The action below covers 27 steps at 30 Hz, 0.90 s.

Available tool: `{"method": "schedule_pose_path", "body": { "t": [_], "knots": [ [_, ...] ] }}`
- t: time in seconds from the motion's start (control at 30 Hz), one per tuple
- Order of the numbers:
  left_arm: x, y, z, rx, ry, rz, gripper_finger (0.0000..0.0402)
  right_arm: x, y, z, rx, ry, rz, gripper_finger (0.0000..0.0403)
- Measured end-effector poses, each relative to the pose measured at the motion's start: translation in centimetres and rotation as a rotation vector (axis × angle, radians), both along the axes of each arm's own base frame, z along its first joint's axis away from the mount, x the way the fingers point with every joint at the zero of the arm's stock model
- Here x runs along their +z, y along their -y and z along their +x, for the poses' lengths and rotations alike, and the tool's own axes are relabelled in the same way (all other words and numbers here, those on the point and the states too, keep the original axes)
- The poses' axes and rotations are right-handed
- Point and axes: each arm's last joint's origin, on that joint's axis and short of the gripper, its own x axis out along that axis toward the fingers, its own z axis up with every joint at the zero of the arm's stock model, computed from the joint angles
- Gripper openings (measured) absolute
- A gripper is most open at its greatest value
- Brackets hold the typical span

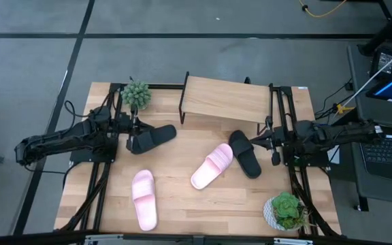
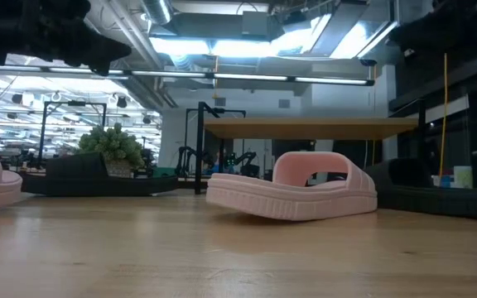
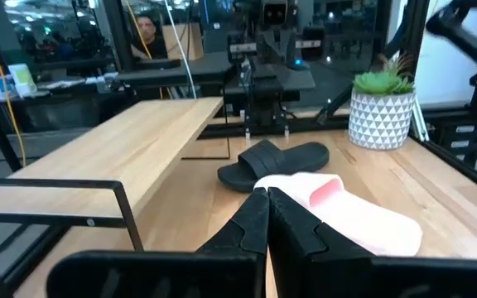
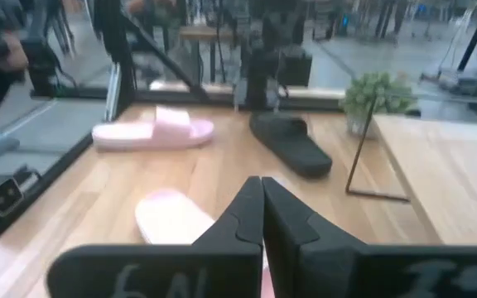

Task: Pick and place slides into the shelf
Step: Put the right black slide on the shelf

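Note:
Four slides lie sole-down on the table. One black slide (image 1: 154, 137) is beside my left gripper (image 1: 133, 131), which hovers by its left end, fingers shut (image 3: 267, 197). The other black slide (image 1: 245, 154) lies just in front of my right gripper (image 1: 256, 141), which is also shut (image 4: 261, 189). One pink slide (image 1: 212, 166) lies mid-table, its far end close against that black slide. The second pink slide (image 1: 144, 199) lies near the front edge. The shelf (image 1: 224, 99) stands at the far edge with nothing on its plank; the low view shows the shelf (image 2: 309, 127) behind the pink slide (image 2: 292, 194).
A green plant (image 1: 136, 94) stands at the far left, beside the shelf's left end. A potted plant in a white pot (image 1: 286, 211) stands at the near right corner. Black frame rails run along both table sides. Bare wood lies between the slides in the middle.

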Motion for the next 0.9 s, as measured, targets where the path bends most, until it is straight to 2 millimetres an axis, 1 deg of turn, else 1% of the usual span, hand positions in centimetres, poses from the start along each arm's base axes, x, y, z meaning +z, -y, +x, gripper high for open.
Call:
{"method": "schedule_pose_path", "body": {
  "t": [0.07, 0.17, 0.27, 0.4, 0.53, 0.6, 0.7, 0.9],
  "knots": [
    [-0.1, -0.1, 0.3, -0.021, -0.033, 0.011, 0.0000, 0.3, -0.1, 0.6, 0.000, -0.061, -0.008, 0.0001],
    [-0.3, 0.0, 0.7, -0.102, -0.060, 0.060, 0.0000, 1.0, -0.2, 1.4, -0.009, -0.152, -0.021, 0.0001],
    [-0.2, 0.0, 0.9, -0.126, -0.063, 0.053, 0.0000, 1.9, -0.2, 2.2, -0.032, -0.230, -0.036, 0.0001],
    [-0.4, -0.1, 1.0, -0.118, -0.080, 0.005, 0.0000, 2.1, -0.6, 3.3, -0.016, -0.321, -0.053, 0.0000],
    [-0.4, -0.1, 1.0, -0.114, -0.077, -0.026, 0.0000, 1.3, -1.6, 4.0, 0.038, -0.397, -0.074, 0.0000],
    [-0.3, -0.1, 1.0, -0.113, -0.074, -0.025, 0.0000, 0.9, -2.2, 4.1, 0.061, -0.424, -0.090, 0.0000],
    [-0.2, -0.1, 1.0, -0.113, -0.058, -0.019, 0.0000, 0.5, -2.9, 4.0, 0.041, -0.454, -0.132, 0.0000],
    [-0.1, -0.2, 1.1, -0.070, -0.047, -0.009, 0.0000, -0.4, -3.9, 2.8, -0.029, -0.559, -0.108, 0.0000]
  ]
}}
